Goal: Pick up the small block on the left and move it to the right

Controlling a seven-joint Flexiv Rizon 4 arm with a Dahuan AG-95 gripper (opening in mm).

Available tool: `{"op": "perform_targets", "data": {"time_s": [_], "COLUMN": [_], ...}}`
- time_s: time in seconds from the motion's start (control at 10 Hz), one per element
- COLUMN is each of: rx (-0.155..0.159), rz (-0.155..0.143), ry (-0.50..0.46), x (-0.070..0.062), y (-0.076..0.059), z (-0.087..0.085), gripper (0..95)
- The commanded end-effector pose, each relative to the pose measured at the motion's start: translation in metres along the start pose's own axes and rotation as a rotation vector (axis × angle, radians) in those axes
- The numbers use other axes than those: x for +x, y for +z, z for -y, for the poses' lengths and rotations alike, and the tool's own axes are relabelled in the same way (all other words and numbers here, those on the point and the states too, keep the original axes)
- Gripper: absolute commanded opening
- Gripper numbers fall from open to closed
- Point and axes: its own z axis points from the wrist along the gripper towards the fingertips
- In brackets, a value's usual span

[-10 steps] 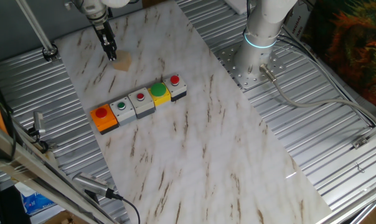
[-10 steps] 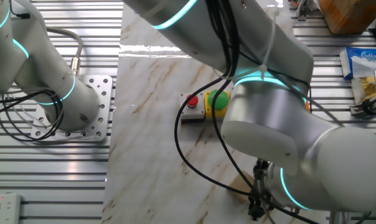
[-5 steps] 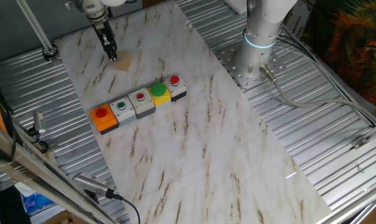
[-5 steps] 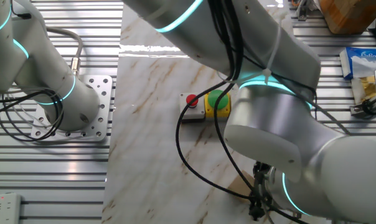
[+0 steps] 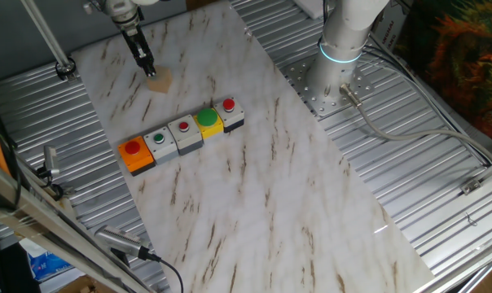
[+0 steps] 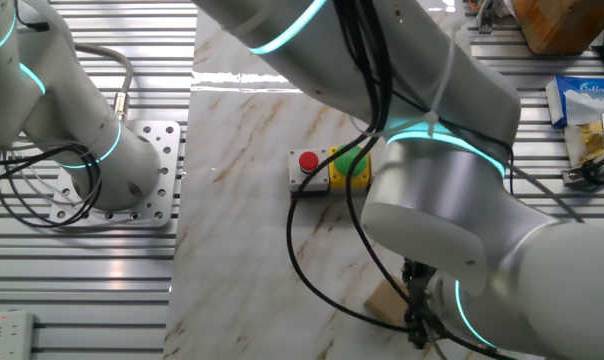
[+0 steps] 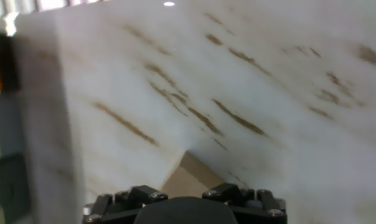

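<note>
The small block (image 5: 160, 80), a plain tan wooden cube, lies on the marble board at the far left. It also shows in the other fixed view (image 6: 385, 301) and low in the hand view (image 7: 192, 177). My gripper (image 5: 150, 72) points down with its tips at the block's upper left edge, well above the board. In the other fixed view the gripper (image 6: 419, 328) is just right of the block, under the big arm joint. The hand view shows only the jaw mounts on either side of the block. The fingertips are out of sight there, and the fixed views do not show how wide they stand.
A row of button boxes (image 5: 181, 136) stands mid-board: orange, grey, grey, yellow, grey. The arm's base (image 5: 341, 49) is at the back right. Ribbed metal tabletop (image 5: 425, 187) surrounds the marble board. A cable lies near the front left corner.
The gripper has turned slightly in place beside the block, and the arm's joint has moved a little right in the other fixed view. The block has not visibly moved.
</note>
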Motion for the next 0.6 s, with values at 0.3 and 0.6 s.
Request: {"op": "perform_targets", "data": {"time_s": [0.3, 0.6], "rx": [0.014, 0.003], "rz": [0.040, 0.044], "ry": [-0.812, -0.804], "x": [0.0002, 0.0052], "y": [-0.0002, 0.0093], "z": [-0.0012, -0.0056], "gripper": [95.0, 95.0]}}
